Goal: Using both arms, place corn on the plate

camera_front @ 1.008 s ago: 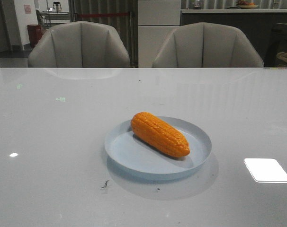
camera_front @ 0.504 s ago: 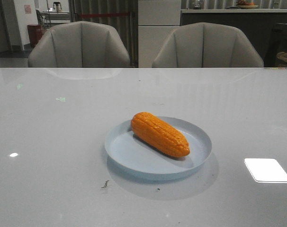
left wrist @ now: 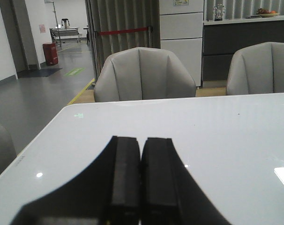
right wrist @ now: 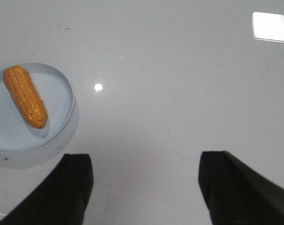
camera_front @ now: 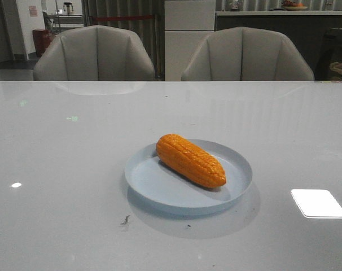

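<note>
The corn (camera_front: 190,160) lies on the plate (camera_front: 154,183), resting on its side and running diagonally across it, with its blunt end toward the far left rim and its tapered tip toward the near right. The plate sits flat on the bench (camera_front: 58,169), a little right of the middle in the front view. Neither tool touches corn or plate.

The left tool (left wrist: 141,176) has its two black fingers pressed together with nothing between them; it sits high over the bench and faces two grey chairs (left wrist: 144,75) beyond the far edge. The right tool (right wrist: 144,187) is spread wide, its fingers (right wrist: 76,180) well apart, above bare bench. In its view the plate (right wrist: 57,126) and corn (right wrist: 25,96) lie off to one side of the fingers, apart from them.
</note>
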You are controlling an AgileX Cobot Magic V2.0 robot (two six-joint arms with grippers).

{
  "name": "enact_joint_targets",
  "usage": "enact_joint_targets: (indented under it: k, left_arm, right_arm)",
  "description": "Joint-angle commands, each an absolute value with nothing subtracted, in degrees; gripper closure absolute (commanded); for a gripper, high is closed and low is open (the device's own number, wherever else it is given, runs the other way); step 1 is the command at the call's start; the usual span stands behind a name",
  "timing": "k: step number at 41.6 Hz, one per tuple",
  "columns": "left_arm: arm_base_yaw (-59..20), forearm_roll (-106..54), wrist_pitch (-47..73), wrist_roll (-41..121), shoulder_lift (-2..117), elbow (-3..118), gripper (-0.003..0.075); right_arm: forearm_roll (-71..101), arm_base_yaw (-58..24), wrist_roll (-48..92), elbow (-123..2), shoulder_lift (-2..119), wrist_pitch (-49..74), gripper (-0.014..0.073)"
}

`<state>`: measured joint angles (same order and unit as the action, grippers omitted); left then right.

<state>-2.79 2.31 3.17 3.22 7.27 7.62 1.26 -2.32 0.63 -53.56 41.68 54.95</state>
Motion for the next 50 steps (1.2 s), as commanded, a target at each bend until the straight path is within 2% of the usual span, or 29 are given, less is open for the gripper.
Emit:
enact_joint_targets:
  k: [1, 10, 16, 50]
  left_arm:
    - [-2.7, 0.91, -2.29, 2.52, 4.29, 5.67, 0.0626]
    - [-2.7, -4.13, -3.31, 2.52, -1.78, -3.0, 0.0626]
    - [-2.7, -4.38, 2.41, 2.52, -1.34, -2.74, 0.0626]
    - [-2.7, -4.38, 2.53, 2.52, -1.34, -2.74, 0.0626]
  right_arm:
    - [1.23, -1.94, 0.79, -54.96, 41.72, 51.4, 0.002]
    - [1.23, -1.94, 0.79, -54.96, 41.72, 51.4, 0.002]
    - [1.23, -1.94, 0.79, -54.96, 41.72, 51.43, 0.002]
    - [0.0, -1.9, 0.79, -54.96, 41.72, 51.37, 0.0021]
